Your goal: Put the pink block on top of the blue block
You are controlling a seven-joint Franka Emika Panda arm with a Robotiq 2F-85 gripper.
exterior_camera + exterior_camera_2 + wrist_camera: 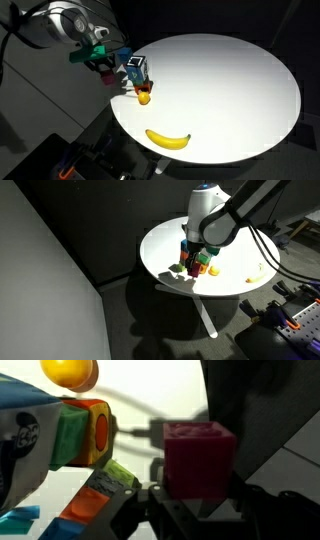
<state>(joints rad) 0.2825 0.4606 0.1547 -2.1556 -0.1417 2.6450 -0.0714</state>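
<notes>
The pink block point(198, 458) sits between my gripper's point(195, 495) two dark fingers in the wrist view, and the fingers are closed against its sides. In both exterior views the gripper point(104, 66) point(195, 256) hangs over the table's edge beside a cluster of small toys. A bright blue patch point(20, 516) shows at the bottom left of the wrist view; I cannot tell whether it is the blue block. A small bright blue piece point(123, 54) also shows next to the gripper. The small orange ball point(68, 372) point(144, 97) lies near the cluster.
A taller dark blue box with a white label point(136, 69) stands by the gripper. A green and orange toy point(85, 432) lies left of the pink block. A banana point(168, 139) point(255, 277) lies near the rim of the round white table point(230, 90).
</notes>
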